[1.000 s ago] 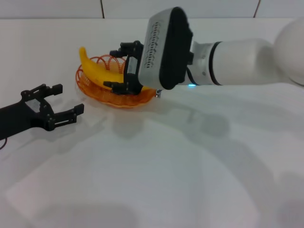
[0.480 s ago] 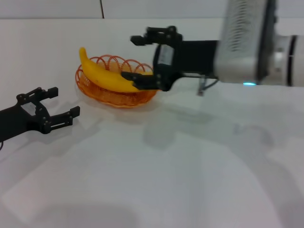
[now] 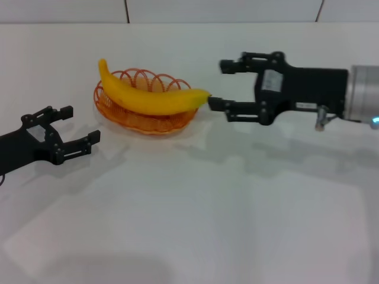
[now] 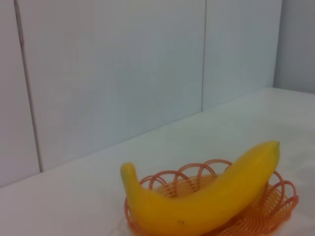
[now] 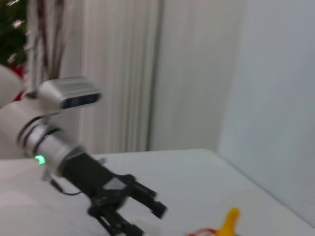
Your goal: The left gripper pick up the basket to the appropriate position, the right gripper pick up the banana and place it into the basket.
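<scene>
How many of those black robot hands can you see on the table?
2. The left hand rests open beside the basket; the right hand hangs open just past the tip of the banana, which lies in the basket.

banana (image 4: 206, 196) across orange basket (image 4: 275, 206)

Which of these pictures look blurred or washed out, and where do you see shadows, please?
Head view: mostly sharp, but the right gripper is blurred; soft grey shadows lie on the white table under the right gripper and beside the left gripper. Left wrist view: slightly soft and evenly lit; banana and basket are clear. Right wrist view: blurred, and the pale wall is washed out.
</scene>
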Controlling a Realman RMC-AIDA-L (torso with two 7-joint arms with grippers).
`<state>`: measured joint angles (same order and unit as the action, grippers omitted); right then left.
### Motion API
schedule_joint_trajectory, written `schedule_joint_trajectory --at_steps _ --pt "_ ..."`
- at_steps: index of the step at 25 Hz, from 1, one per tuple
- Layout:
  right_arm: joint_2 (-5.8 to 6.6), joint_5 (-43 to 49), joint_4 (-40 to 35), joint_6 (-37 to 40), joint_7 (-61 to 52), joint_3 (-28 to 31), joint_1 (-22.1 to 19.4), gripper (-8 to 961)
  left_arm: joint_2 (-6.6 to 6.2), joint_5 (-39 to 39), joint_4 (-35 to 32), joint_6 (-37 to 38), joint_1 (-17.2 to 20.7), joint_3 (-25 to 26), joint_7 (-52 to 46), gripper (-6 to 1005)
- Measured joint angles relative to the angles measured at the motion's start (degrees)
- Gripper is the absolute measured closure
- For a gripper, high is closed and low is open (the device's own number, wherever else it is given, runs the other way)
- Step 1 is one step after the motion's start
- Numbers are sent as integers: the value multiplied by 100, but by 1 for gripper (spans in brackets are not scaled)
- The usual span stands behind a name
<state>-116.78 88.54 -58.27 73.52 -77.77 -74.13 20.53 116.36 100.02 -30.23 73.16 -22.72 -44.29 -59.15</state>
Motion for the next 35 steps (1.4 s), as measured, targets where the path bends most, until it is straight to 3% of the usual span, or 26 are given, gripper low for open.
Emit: schedule_joint_trajectory --at_steps 10,35 --pt "36 187 1750 -396 560 429 430 228 0 -1 0 6 -4 9 0 119" --pt "24 559 2039 -691 402 408 398 229 6 9 0 -3 84 -28 62 119"
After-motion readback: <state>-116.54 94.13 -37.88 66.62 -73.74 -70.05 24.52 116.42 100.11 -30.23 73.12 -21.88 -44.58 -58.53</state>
